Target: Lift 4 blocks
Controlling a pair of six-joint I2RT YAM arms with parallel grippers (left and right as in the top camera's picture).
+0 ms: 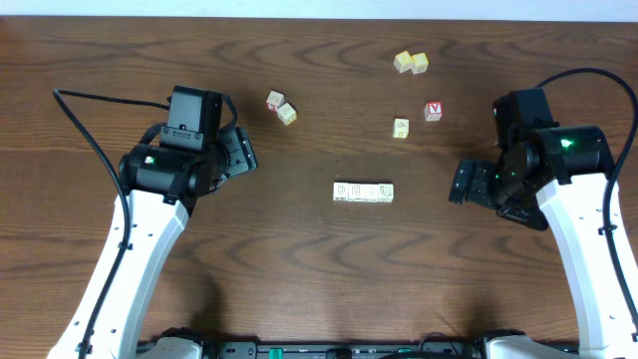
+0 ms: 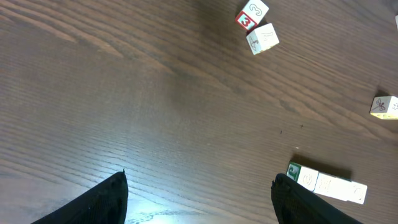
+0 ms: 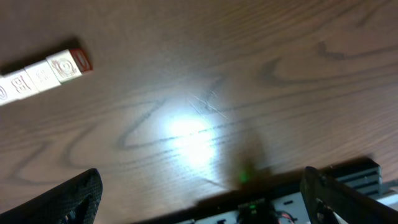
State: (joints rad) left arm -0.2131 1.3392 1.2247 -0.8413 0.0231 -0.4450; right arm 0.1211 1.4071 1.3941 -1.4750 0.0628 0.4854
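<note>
The four blocks (image 1: 363, 191) lie in a row on the worktop (image 1: 299, 284), long axis running 9 to 3 o'clock, between my spread, empty hands: left hand (image 1: 247, 152) off toward 10, right hand (image 1: 461, 184) nearer at 3.

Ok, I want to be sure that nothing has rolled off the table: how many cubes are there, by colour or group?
Cream cubes in the centre row: 4
Pale yellow cubes at upper right: 3
Red-topped cube: 1
Loose pair of cubes at upper left: 2
Total: 10
</note>
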